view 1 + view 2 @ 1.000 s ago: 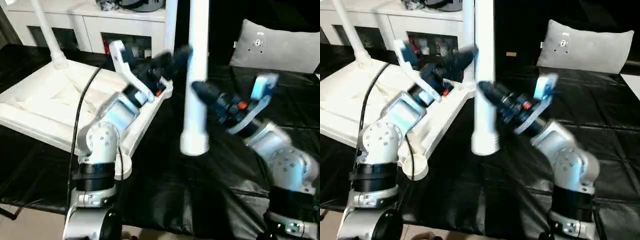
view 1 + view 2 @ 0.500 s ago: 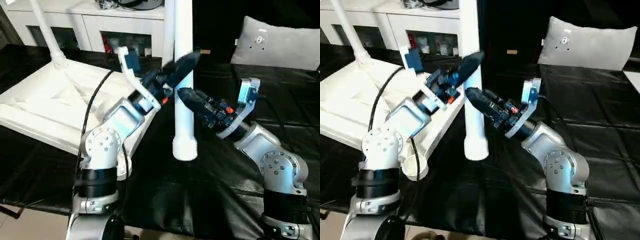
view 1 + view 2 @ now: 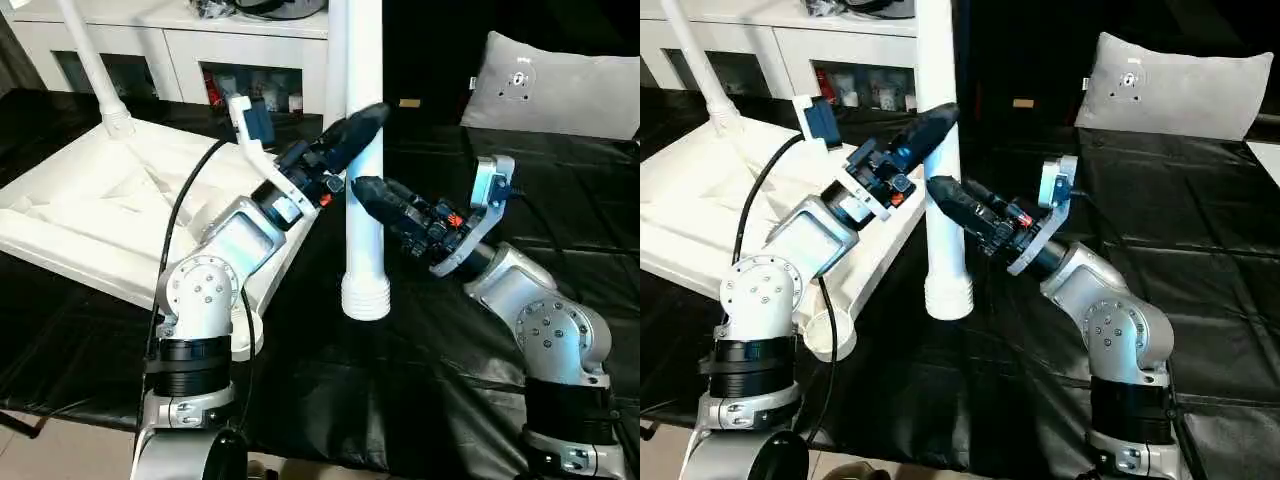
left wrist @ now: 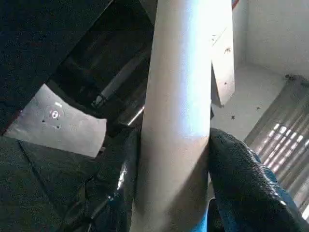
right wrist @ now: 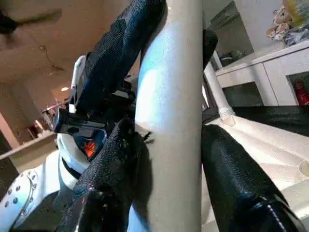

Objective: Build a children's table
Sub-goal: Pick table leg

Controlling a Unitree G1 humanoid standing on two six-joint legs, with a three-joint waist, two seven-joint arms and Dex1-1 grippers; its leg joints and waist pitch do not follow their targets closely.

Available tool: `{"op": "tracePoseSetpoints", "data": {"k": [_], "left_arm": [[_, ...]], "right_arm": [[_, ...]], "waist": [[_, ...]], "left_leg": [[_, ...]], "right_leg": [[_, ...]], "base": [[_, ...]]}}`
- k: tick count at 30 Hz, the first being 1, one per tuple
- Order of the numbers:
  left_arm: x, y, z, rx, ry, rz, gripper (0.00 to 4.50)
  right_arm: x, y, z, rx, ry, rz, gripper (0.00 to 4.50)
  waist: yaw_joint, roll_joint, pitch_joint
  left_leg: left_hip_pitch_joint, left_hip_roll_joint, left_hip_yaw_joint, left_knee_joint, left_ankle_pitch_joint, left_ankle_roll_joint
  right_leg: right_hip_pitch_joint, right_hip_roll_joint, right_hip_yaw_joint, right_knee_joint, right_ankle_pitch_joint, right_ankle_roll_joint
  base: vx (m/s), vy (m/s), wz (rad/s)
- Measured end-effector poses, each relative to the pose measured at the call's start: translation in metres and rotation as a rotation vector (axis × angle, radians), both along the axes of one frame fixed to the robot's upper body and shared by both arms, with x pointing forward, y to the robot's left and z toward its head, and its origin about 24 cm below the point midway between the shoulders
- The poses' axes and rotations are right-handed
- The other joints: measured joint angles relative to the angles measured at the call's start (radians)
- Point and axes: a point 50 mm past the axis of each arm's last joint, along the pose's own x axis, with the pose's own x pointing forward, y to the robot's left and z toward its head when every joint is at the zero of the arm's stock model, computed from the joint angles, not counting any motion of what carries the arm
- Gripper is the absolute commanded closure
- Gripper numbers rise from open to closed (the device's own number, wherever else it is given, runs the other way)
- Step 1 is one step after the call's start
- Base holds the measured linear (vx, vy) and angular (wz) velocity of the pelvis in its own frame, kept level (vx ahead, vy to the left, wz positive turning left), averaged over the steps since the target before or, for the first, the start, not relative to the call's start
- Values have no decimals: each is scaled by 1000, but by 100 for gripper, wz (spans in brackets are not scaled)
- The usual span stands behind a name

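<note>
Leg: held upright between both grippers, ribbed end down, clear of the surface. Against a second ago it hangs lower and nearer the top, and the blur of motion is gone.
Left gripper: jaws clamped on the leg, one to each side in its wrist view.
Right gripper: jaws likewise clamped on the leg, just below the left.
Meaning, as judged: leg steadied in a two-handed hold, ready to be carried to a socket; insertion not yet done.
Top: inverted, beside and behind the left gripper, two legs already seated at its far corners.
Near socket: empty, below the left forearm, which partly bars the approach.
Cushion: well beyond the right gripper.
Cabinet: behind the top.
</note>
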Motion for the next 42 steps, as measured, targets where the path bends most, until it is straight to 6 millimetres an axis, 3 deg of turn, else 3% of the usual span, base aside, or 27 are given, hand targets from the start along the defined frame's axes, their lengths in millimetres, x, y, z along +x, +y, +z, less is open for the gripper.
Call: {"op": "tracePoseSetpoints", "data": {"k": [13, 15, 19, 28, 38, 42], "left_arm": [[3, 6, -1, 23, -21, 49, 273], [5, 6, -1, 30, -21, 64, 273], [12, 15, 3, 71, -39, 127, 273], [16, 25, 20, 115, -129, 144, 273], [7, 14, 26, 180, -235, 16, 273], [1, 8, 29, 193, -278, -36, 273]], "right_arm": [[5, 3, 1, -30, -12, 2, 278], [6, 3, 1, -30, -5, 0, 222], [7, -1, 1, -55, -3, -15, 174], [4, -11, 1, -146, -27, 46, 99], [7, -11, -7, -263, 4, 101, 13], [5, -9, -9, -299, -5, 156, 3]], "waist": [[0, 0, 0], [0, 0, 0], [1, 0, 0], [3, 0, 0], [1, 0, 0], [2, 0, 0]], "left_leg": [[0, 0, 0, 0, 0, 0], [0, 0, 0, 0, 0, 1], [0, 0, 0, 0, 1, 1], [0, 0, 0, 1, 4, 7], [0, 0, 0, 2, 4, 7], [0, 0, 0, 2, 4, 7]], "right_leg": [[0, 0, 0, 0, 0, 0], [0, 0, 0, 0, 0, 0], [0, 0, 0, 1, 0, 0], [0, 0, 0, 1, 0, 0], [0, 0, 0, 3, 0, 0], [0, 0, 0, 4, 0, 0]], "base": [[0, 0, 0], [0, 0, 0], [0, 0, 0], [0, 0, 0], [0, 0, 0], [0, 0, 0]]}}
